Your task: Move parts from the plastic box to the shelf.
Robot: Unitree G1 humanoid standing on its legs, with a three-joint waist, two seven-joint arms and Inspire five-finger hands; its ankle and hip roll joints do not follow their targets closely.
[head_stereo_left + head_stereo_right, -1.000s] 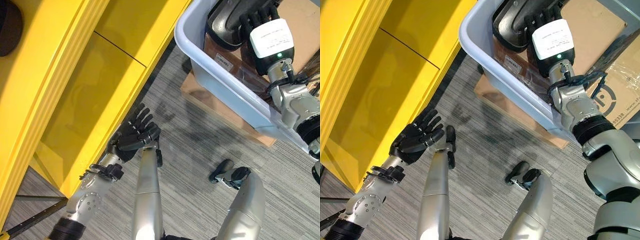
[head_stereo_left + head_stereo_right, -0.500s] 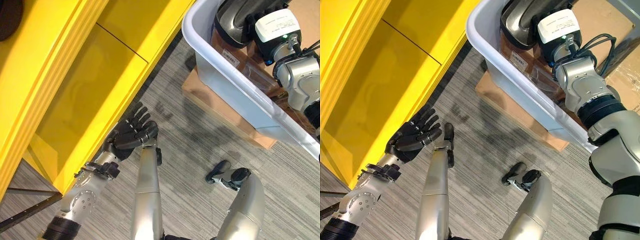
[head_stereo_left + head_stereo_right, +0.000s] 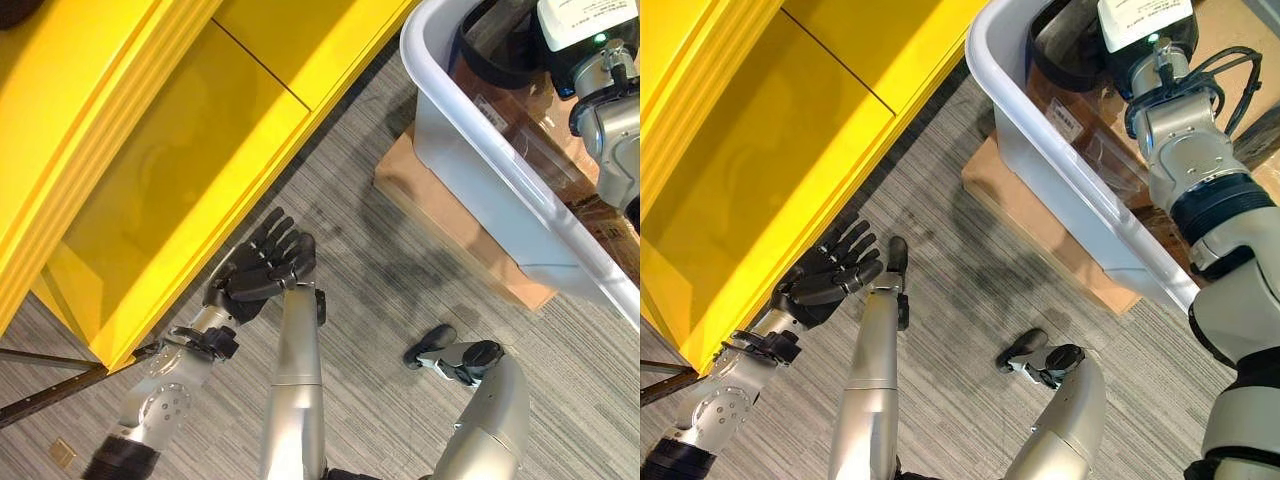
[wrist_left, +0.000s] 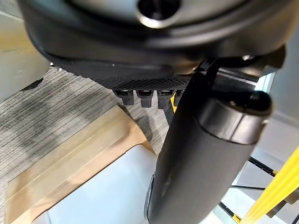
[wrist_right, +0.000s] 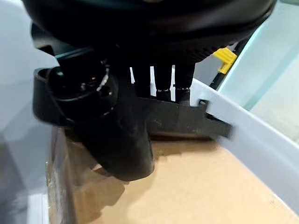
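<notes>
A black plastic part (image 5: 187, 119) lies in the pale grey plastic box (image 3: 480, 150) at the upper right, on a cardboard liner. My right hand (image 5: 121, 140) reaches into the box, thumb and fingers curled round that part; the same part (image 3: 1065, 40) shows dark past the wrist in the eye views. The yellow shelf (image 3: 150, 150) fills the left side, its lower bay bare. My left hand (image 3: 262, 270) hangs open and empty just off the shelf's front edge, fingers (image 4: 149, 95) straight.
The box rests on a closed cardboard box (image 3: 450, 220) on grey striped carpet (image 3: 370, 270). A dark metal shelf leg (image 3: 40, 380) runs along the floor at the lower left. Open carpet lies between shelf and box.
The whole picture has shifted, so the camera has moved. My right hand has drawn a little farther up in the box along the black part. My left hand keeps its pose by the shelf.
</notes>
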